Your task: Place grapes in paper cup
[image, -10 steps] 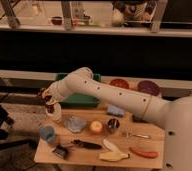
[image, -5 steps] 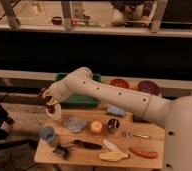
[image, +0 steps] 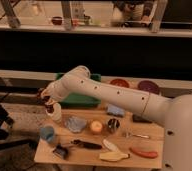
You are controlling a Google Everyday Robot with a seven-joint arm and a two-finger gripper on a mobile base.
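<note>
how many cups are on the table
3. The white paper cup stands at the table's far left edge, right under the pincer. The blue cup sits in front of it. The dark metallic cup is mid-table. The arm may hide others.

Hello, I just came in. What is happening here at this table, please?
A robot arm reaches over the left back corner of a small wooden table. Its pincer is opening directly above a white paper cup. A blue cup, a dark cup and a banana lie elsewhere on the table.
</note>
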